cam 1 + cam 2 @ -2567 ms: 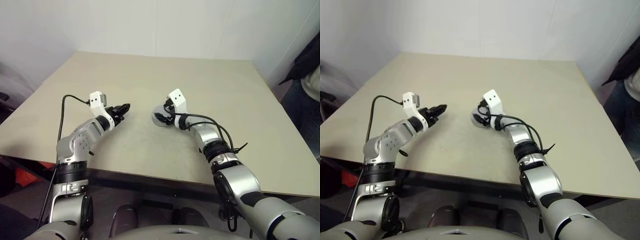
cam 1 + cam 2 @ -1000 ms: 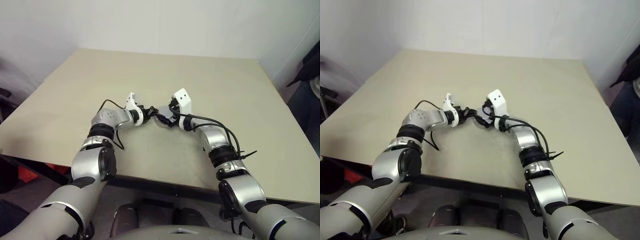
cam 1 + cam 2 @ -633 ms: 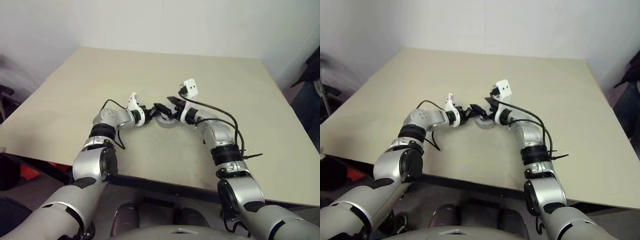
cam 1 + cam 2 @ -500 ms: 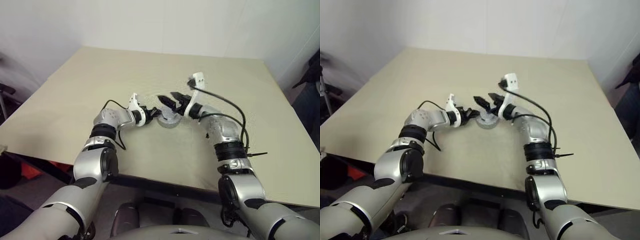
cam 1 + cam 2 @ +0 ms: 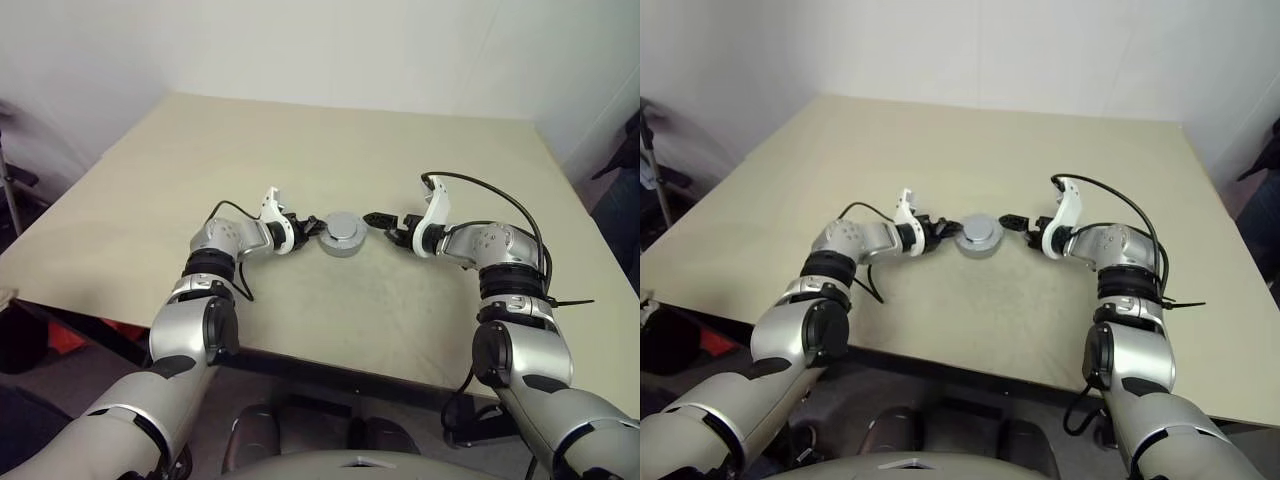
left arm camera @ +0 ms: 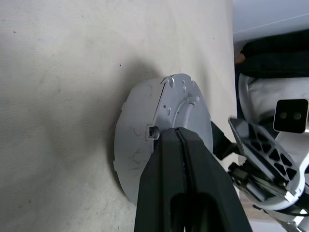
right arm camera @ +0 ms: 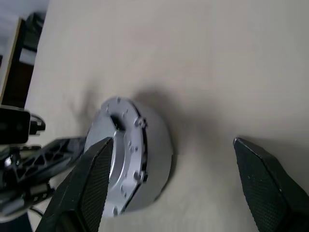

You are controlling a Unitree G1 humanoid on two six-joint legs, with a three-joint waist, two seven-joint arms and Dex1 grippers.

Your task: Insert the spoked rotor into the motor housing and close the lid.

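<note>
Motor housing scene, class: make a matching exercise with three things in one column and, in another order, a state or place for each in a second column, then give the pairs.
Things:
1. motor housing
2. left gripper
3. right gripper

States:
A. fingers spread open, a small gap from the round part
B. silvery, lid on, sitting on the table
C. fingers shut, tips at the round part's edge

Pairs: 1-B, 2-C, 3-A

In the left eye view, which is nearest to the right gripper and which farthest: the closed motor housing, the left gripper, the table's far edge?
1. Motor housing, just beside the right gripper, toward the robot's left.
2. Left gripper, across the housing, at its other side.
3. Far edge of the table, well beyond both, by the wall.
</note>
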